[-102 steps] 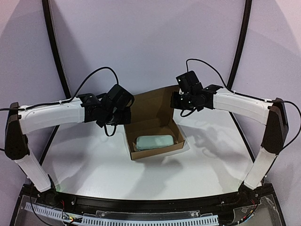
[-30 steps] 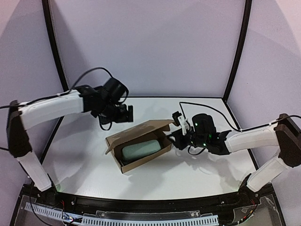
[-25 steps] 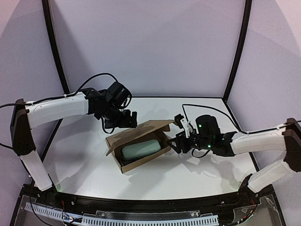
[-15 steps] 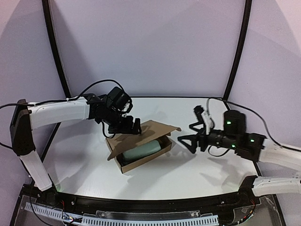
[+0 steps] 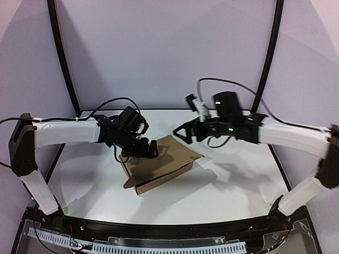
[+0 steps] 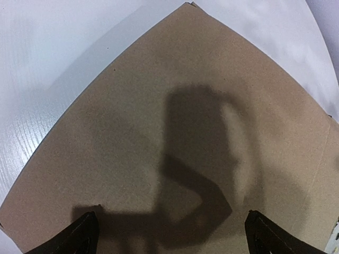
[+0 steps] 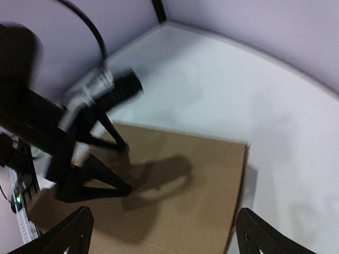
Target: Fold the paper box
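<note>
The paper box (image 5: 165,165) is brown cardboard and sits angled at mid-table with its lid folded down over the tray. My left gripper (image 5: 148,150) is open and sits low over the lid's back left part. In the left wrist view the lid (image 6: 185,121) fills the picture, with the left gripper (image 6: 172,238) spread wide just above it. My right gripper (image 5: 181,133) hangs open in the air behind the box, apart from it. The right wrist view looks down on the lid (image 7: 196,180), with the right gripper (image 7: 167,235) open and the left gripper's fingers (image 7: 98,182) on the cardboard.
The white table (image 5: 238,180) is bounded by black curved posts (image 5: 269,53) and a pale back wall. A black rail (image 5: 159,228) runs along the near edge. The box's right flap (image 5: 197,157) sticks out to the side.
The lid has come down over the tray, hiding the pale object inside. My right gripper opened, let go of the lid and rose up and back. My left gripper moved down onto the lid.
</note>
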`<act>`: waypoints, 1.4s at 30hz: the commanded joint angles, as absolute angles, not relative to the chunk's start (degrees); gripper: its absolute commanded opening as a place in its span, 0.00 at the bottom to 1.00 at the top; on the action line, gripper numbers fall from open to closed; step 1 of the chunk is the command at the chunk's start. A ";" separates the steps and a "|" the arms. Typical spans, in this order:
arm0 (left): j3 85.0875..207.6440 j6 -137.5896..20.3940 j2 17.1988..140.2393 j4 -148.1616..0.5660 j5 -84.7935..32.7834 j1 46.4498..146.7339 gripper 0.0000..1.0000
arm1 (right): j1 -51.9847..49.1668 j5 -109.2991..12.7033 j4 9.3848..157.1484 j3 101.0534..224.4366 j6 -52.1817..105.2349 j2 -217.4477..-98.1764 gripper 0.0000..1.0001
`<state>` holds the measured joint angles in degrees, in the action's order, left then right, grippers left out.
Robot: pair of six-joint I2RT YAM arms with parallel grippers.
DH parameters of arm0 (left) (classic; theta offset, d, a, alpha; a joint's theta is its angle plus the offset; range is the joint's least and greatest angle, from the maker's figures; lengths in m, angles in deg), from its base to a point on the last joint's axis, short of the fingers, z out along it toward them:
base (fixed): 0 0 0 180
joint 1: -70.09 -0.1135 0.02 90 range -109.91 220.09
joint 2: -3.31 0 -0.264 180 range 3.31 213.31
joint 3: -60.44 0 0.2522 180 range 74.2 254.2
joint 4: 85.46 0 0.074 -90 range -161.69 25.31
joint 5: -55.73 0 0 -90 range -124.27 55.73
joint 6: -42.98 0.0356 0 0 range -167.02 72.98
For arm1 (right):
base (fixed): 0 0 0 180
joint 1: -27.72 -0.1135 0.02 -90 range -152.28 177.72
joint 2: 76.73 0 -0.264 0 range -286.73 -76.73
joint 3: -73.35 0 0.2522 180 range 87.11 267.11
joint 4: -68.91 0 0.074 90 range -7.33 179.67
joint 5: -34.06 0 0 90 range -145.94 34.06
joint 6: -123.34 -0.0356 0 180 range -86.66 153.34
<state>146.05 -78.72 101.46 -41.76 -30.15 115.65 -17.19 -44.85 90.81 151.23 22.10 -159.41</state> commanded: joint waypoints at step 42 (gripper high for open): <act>110.98 -102.14 70.59 -54.17 -34.68 117.28 0.99 | 1.28 -9.32 88.81 146.85 26.22 -180.73 0.98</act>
<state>117.77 -95.27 73.46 -42.99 -40.35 116.40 1.59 -17.94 95.47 148.54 27.76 -177.76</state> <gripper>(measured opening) 0.987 0.984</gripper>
